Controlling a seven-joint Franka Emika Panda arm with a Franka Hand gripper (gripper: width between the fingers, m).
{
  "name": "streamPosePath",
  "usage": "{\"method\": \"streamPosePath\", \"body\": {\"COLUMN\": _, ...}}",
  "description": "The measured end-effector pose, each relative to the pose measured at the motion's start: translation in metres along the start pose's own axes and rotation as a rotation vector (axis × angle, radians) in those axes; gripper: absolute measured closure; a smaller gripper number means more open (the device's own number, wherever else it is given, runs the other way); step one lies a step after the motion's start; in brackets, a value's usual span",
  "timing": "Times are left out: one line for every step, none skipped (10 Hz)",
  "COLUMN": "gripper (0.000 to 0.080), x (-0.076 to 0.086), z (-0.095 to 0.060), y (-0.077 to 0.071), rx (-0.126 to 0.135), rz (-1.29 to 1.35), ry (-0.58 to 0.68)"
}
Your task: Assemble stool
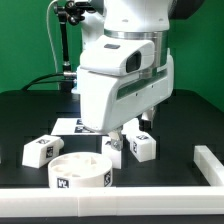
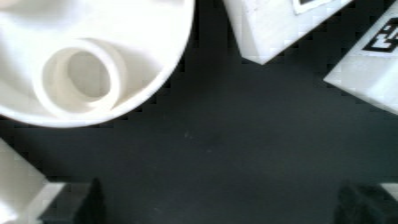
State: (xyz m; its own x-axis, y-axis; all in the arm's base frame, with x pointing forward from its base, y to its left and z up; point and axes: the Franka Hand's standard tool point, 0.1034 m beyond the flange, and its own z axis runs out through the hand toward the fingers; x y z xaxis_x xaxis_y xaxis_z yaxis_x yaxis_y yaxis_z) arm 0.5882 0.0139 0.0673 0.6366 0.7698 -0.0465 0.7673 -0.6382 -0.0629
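Observation:
The round white seat [image 1: 80,170] lies rim up at the front, on the exterior view's left. In the wrist view it [image 2: 71,60] shows a round socket inside. One chunky white leg [image 1: 40,150] lies to its left. Two more legs [image 1: 141,146] lie close behind the seat, under the arm, and show in the wrist view [image 2: 294,30]. My gripper [image 2: 217,206] hangs low over the bare black table between the seat and these legs. Its dark fingertips [image 2: 71,205] stand wide apart with nothing between them. In the exterior view the fingers show below the wrist body.
The marker board [image 1: 68,126] lies flat behind the seat. A white raised rail [image 1: 210,166] runs along the table's front right corner. A white piece edge [image 2: 15,185] shows beside one fingertip. Cables hang behind the arm.

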Motion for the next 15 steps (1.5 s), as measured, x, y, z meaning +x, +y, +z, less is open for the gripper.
{"method": "streamPosePath", "body": {"gripper": 0.0150, "x": 0.000, "z": 0.000, "y": 0.000, "rx": 0.000, "rz": 0.000, "ry": 0.000}}
{"method": "streamPosePath", "body": {"gripper": 0.0150, "x": 0.000, "z": 0.000, "y": 0.000, "rx": 0.000, "rz": 0.000, "ry": 0.000}}
{"method": "streamPosePath", "body": {"gripper": 0.0150, "x": 0.000, "z": 0.000, "y": 0.000, "rx": 0.000, "rz": 0.000, "ry": 0.000}}
{"method": "streamPosePath", "body": {"gripper": 0.0150, "x": 0.000, "z": 0.000, "y": 0.000, "rx": 0.000, "rz": 0.000, "ry": 0.000}}
{"method": "streamPosePath", "body": {"gripper": 0.0150, "x": -0.003, "z": 0.000, "y": 0.004, "rx": -0.024, "rz": -0.095, "ry": 0.014}}
{"method": "streamPosePath", "body": {"gripper": 0.0150, "x": -0.017, "z": -0.001, "y": 0.010, "rx": -0.068, "rz": -0.222, "ry": 0.041}}
{"method": "streamPosePath", "body": {"gripper": 0.0150, "x": -0.035, "z": 0.000, "y": 0.011, "rx": -0.082, "rz": -0.328, "ry": 0.044}}
{"method": "streamPosePath", "body": {"gripper": 0.0150, "x": -0.049, "z": 0.002, "y": 0.013, "rx": -0.094, "rz": -0.414, "ry": 0.046}}
{"method": "streamPosePath", "body": {"gripper": 0.0150, "x": -0.055, "z": 0.006, "y": 0.013, "rx": -0.106, "rz": -0.430, "ry": 0.053}}
{"method": "streamPosePath", "body": {"gripper": 0.0150, "x": -0.055, "z": 0.007, "y": 0.012, "rx": -0.102, "rz": -0.420, "ry": 0.052}}
{"method": "streamPosePath", "body": {"gripper": 0.0150, "x": -0.055, "z": 0.007, "y": 0.012, "rx": -0.102, "rz": -0.420, "ry": 0.052}}
{"method": "streamPosePath", "body": {"gripper": 0.0150, "x": -0.055, "z": 0.008, "y": 0.012, "rx": -0.101, "rz": -0.420, "ry": 0.052}}
{"method": "streamPosePath", "body": {"gripper": 0.0150, "x": -0.057, "z": 0.010, "y": 0.013, "rx": -0.100, "rz": -0.427, "ry": 0.051}}
{"method": "streamPosePath", "body": {"gripper": 0.0150, "x": -0.064, "z": 0.014, "y": 0.019, "rx": -0.123, "rz": -0.526, "ry": 0.056}}
{"method": "streamPosePath", "body": {"gripper": 0.0150, "x": -0.069, "z": 0.019, "y": 0.020, "rx": -0.126, "rz": -0.535, "ry": 0.057}}
